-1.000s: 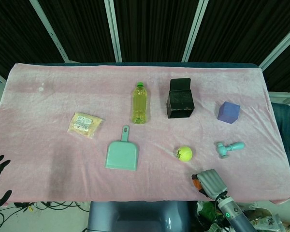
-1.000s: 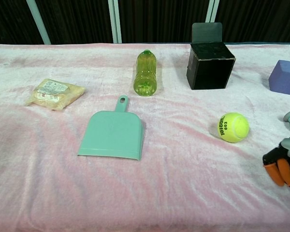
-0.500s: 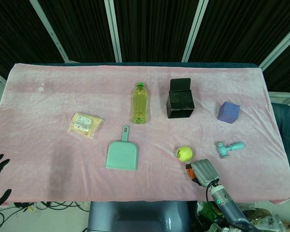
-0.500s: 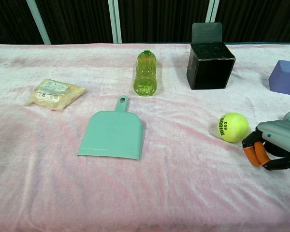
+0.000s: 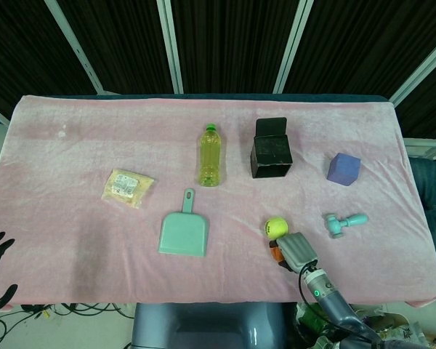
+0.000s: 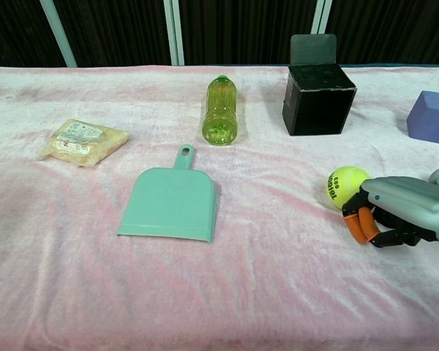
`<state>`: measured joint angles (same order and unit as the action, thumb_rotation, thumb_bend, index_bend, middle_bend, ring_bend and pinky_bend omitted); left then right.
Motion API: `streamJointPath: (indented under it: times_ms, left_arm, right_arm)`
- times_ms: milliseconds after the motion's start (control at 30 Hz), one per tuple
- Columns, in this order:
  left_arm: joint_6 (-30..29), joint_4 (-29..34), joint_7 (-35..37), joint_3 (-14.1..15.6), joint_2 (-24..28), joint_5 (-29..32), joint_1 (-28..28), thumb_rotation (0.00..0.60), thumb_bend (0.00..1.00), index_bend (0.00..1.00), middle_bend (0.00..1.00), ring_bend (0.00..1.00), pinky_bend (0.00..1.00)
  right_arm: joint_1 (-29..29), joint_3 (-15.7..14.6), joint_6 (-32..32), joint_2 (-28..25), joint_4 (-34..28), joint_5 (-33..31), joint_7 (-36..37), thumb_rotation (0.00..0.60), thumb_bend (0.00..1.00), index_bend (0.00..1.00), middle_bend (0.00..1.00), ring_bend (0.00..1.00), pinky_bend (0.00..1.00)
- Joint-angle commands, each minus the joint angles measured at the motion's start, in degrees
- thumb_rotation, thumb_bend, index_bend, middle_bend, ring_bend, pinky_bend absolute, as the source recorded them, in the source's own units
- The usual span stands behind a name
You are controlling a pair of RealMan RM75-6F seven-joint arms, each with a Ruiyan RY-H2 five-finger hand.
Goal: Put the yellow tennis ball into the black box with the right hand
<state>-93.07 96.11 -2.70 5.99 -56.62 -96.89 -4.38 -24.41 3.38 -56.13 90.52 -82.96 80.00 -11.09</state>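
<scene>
Risk: knocking the ball away

My right hand [image 6: 395, 213] sits just beside the yellow tennis ball [image 6: 345, 186] on the tabletop [image 6: 278, 292], fingers [image 6: 358, 223] curled, holding nothing. Any nudge rolls it away; black box [image 6: 318, 96] stands well apart

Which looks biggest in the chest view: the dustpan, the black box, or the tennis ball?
1. Teal dustpan, though it lies nearer the camera.
2. Black box.
3. Yellow tennis ball, clearly the smallest.
</scene>
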Motion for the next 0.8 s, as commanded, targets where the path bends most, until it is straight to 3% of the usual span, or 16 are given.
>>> streamJointPath:
  times_ms: [33,400,800]
  left_arm:
    - [0.00,0.04,-0.09,-0.06,-0.03,0.02,-0.03,0.600,0.27,0.12,0.04,0.00,0.00]
    - [0.30,0.13,-0.17,-0.24,-0.04,0.28,-0.03,0.600,0.27,0.12,0.04,0.00,0.00]
    - [0.56,0.37,0.42,-0.41,0.12,0.64,-0.02,0.600,0.27,0.12,0.04,0.00,0.00]
  right_arm:
    - [-0.98,1.00,0.69,0.86,0.93,-0.81,0.63,0.600,0.98,0.98,0.85,0.96,1.00]
    - [-5.94,6.21,4.44,3.87,4.82,-6.28,0.77,0.600,0.97,0.98,0.85,0.96,1.00]
    - [-12.82,10.81,10.30,9.86,14.48,-12.99,-0.19,0.600,0.96,0.98,0.85,0.96,1.00]
